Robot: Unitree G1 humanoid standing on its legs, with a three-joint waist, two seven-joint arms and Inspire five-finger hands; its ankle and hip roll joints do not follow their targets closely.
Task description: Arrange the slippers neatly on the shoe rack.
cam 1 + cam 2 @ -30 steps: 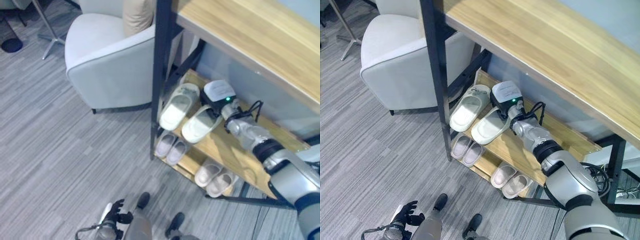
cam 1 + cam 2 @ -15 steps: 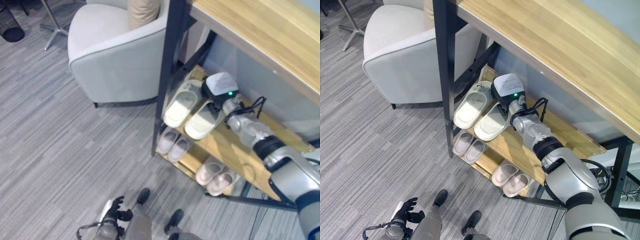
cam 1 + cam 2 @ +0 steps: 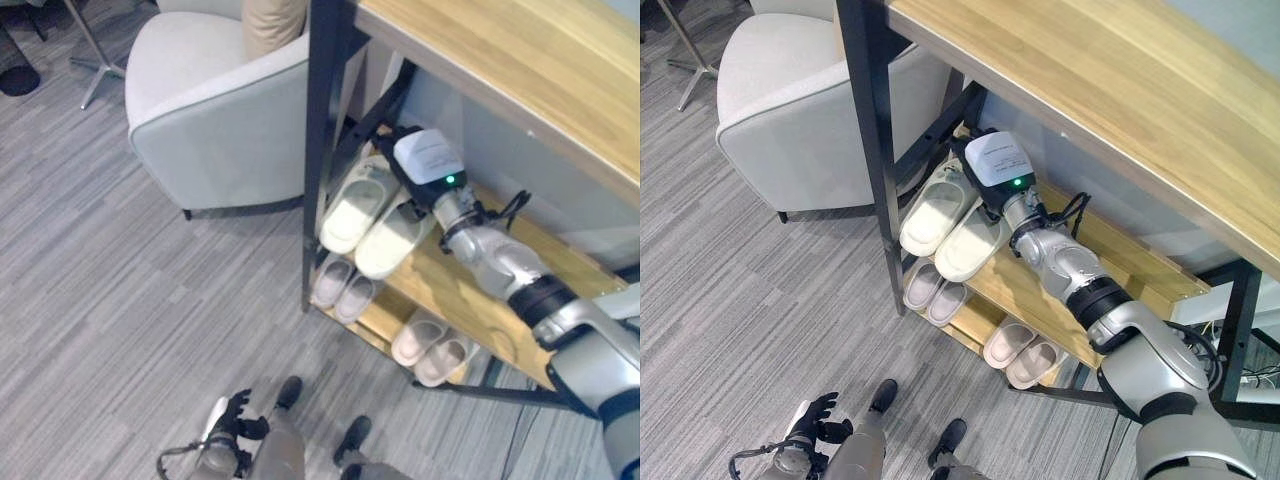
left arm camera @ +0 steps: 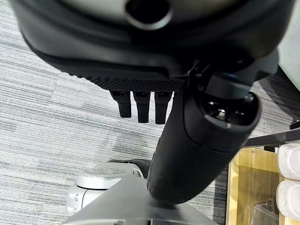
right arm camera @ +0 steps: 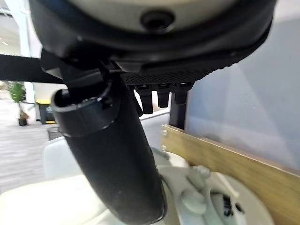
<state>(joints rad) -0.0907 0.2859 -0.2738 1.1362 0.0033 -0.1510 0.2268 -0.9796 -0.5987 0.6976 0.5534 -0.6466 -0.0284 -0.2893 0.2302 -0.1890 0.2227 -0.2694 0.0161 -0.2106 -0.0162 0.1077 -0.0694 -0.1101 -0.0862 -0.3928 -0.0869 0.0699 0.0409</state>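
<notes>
The right hand [image 3: 985, 170] reaches in under the wooden tabletop [image 3: 1120, 95], onto the upper shelf [image 3: 1110, 265] of the shoe rack, right over the toes of the pale slippers [image 3: 950, 222]. In its own wrist view the fingers [image 5: 159, 96] hang short and fairly straight past the thumb, with the pale slippers just below them; they curl round nothing, so call them relaxed and open. The pair lies side by side at the shelf's left end, heels poking out past the front edge, close against the black upright post [image 3: 872, 150]. To the right of them the shelf runs bare, with plenty of board there. On the lower shelf sit two small pairs: one pair [image 3: 342, 287] near the post, another [image 3: 432, 352] further right, a gap between them. The grey armchair [image 3: 215, 120] stands just left of the rack, near the post. The left hand [image 3: 815, 418] hangs low over the grey carpet [image 3: 120, 300], well away from the rack, fingers [image 4: 140, 105] straight and holding nothing.
</notes>
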